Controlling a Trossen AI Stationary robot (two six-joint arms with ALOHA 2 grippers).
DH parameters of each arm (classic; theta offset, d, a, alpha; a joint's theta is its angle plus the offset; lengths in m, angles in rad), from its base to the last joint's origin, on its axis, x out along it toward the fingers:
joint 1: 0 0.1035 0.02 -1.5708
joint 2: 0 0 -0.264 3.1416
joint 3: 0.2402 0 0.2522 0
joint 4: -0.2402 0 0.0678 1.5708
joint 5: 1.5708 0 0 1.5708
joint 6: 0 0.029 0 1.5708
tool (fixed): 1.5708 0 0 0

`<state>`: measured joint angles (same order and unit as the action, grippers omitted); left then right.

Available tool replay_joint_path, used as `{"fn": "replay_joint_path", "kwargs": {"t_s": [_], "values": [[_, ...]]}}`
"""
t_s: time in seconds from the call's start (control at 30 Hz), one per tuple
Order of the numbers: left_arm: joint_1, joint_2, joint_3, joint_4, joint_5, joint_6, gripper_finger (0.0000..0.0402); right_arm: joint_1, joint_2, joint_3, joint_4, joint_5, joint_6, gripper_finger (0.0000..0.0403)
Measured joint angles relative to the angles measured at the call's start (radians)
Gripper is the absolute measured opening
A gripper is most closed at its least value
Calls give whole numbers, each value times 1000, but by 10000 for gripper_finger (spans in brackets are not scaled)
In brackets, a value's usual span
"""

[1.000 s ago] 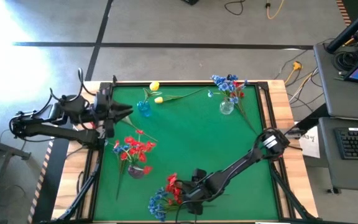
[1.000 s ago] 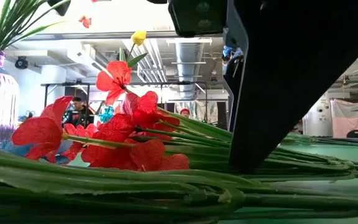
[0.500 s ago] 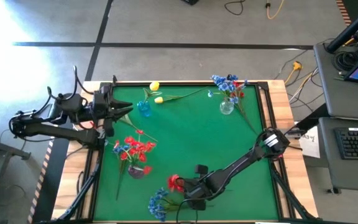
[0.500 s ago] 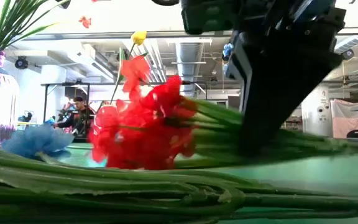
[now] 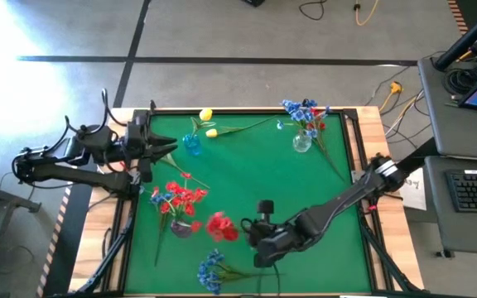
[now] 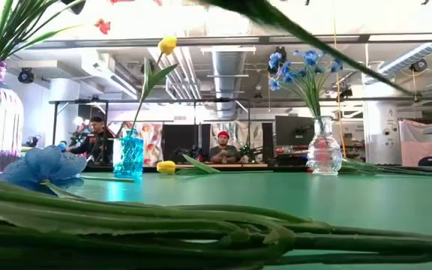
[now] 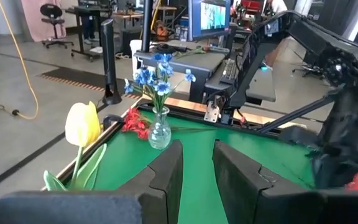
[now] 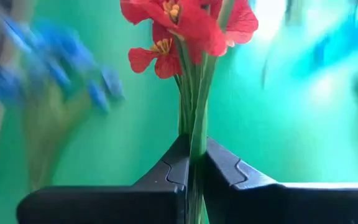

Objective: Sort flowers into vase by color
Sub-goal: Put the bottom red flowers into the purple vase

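My right gripper [image 5: 253,235] is shut on a bunch of red flowers [image 5: 220,225] above the table's near middle. A blue flower [image 5: 213,269] lies flat on the green mat by the near edge. Another bunch of red flowers [image 5: 177,199] stands in a vase [image 5: 184,228] at the left. A blue vase [image 5: 191,146] holds a yellow flower [image 5: 206,114], and another yellow flower [image 5: 212,132] lies beside it. A clear vase [image 5: 302,142] holds blue flowers [image 5: 305,110]. My left gripper [image 5: 171,149] waits open at the left edge, holding nothing. My right gripper pinches several green stems [image 8: 194,146] of the red flowers between its two fingers, a short way below the blossoms [image 8: 185,25]. The fingers slant down from the table's right side. The blossoms stick out ahead of the fingertips, and the bunch is lifted clear of the mat.
The blue flower's long stems [image 6: 201,225] lie along the near edge, right in front of the low camera. The held stems [image 6: 313,41] cross high over the mat. Bare green mat [image 5: 263,178] lies in the middle. A desk with a keyboard [image 5: 474,190] stands to the right.
My right gripper has risen from the mat with the red flowers and gone a little toward the far edge, rolling its wrist. The red flowers have come up off the table and away from the blue flower, which stays lying where it was.
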<state>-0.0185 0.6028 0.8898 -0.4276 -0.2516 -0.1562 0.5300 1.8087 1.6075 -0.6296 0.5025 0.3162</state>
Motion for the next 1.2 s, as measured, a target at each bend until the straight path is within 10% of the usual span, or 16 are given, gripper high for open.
{"fn": "replay_joint_path", "kwargs": {"t_s": [0.67, 1.2], "values": [[-41, 6, 170, -88, 306, -120, 77, -60, -285, -414, 740, -116, -475, 18], [-534, 12, 131, -170, 272, -365, 76, -145, -285, -594, 1299, -353, -564, 18]]}}
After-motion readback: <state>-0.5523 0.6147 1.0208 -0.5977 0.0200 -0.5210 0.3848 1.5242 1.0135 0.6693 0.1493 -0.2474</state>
